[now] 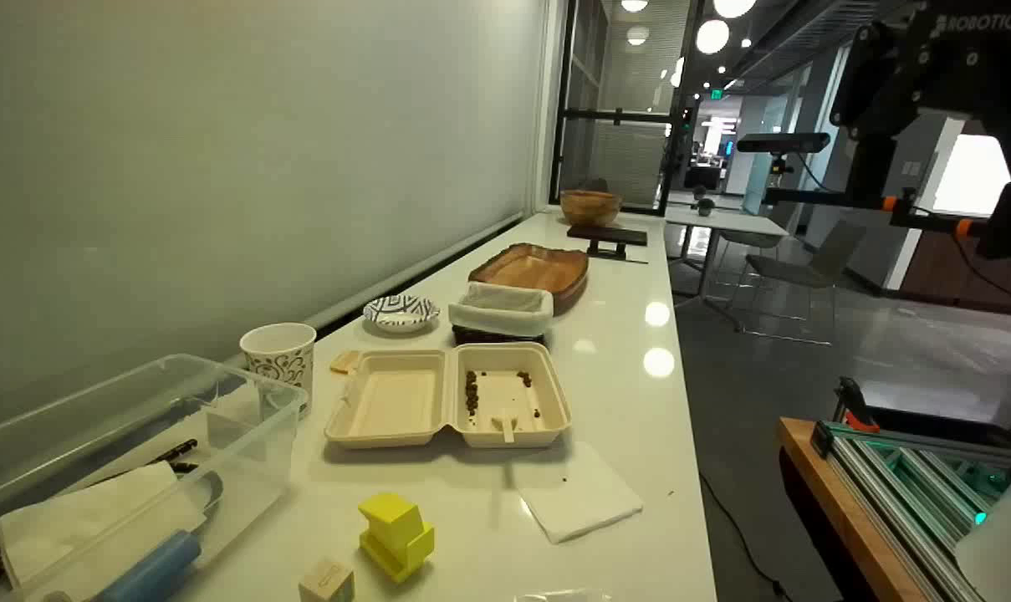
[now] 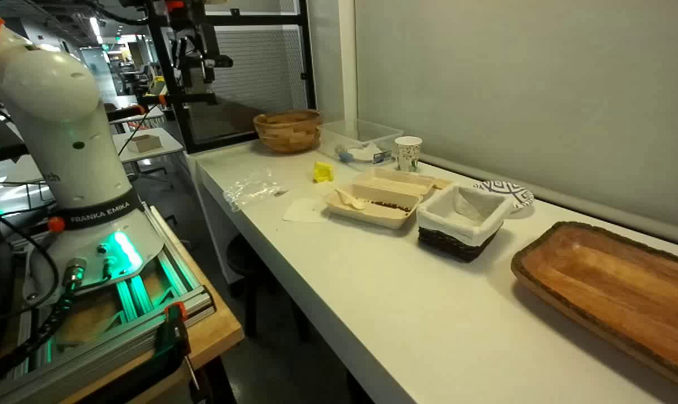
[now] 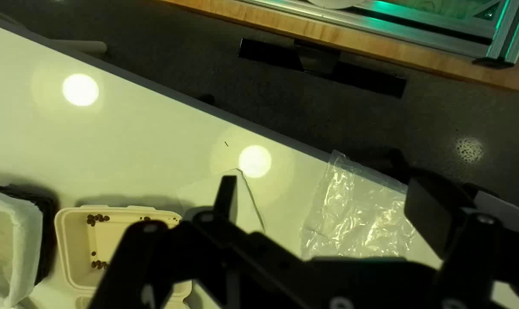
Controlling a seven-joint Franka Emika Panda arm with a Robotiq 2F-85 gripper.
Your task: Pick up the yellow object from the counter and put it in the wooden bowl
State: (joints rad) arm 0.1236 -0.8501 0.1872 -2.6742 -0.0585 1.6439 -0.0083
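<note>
- Gripper (image 3: 328, 208): jaws spread wide, a broad gap between the fingertips (image 3: 227, 195); held well above the level of the white counter (image 1: 622, 401).
- Yellow object (image 1: 396, 535): rests on the counter in both exterior views, well below the jaws and well apart from them. Blocky, stepped form.
- Tan cube (image 1: 327, 583): near the yellow object, likewise well below the jaws; cut by the frame.
- Clear plastic bag (image 3: 358, 223): crumpled; in the wrist view it shows in the gap between the fingertips, on the counter below.
- Napkin (image 3: 207, 189): partly hidden behind the picture-left fingertip.
- Clamshell container (image 3: 113, 236): open, dark bits inside, to picture-left of the jaws; part hidden by the gripper.
- White-lined basket (image 3: 27, 240): same side, farther from the jaws.
- Block-patterned wooden bowl (image 2: 288, 136): in an exterior view, lower than the jaws, to their picture-right, beside the clear bin (image 2: 333, 137).
- Wooden bowl (image 1: 590, 209): in an exterior view, lower than the jaws, to their picture-left, near a black stand (image 1: 607, 236).
</note>
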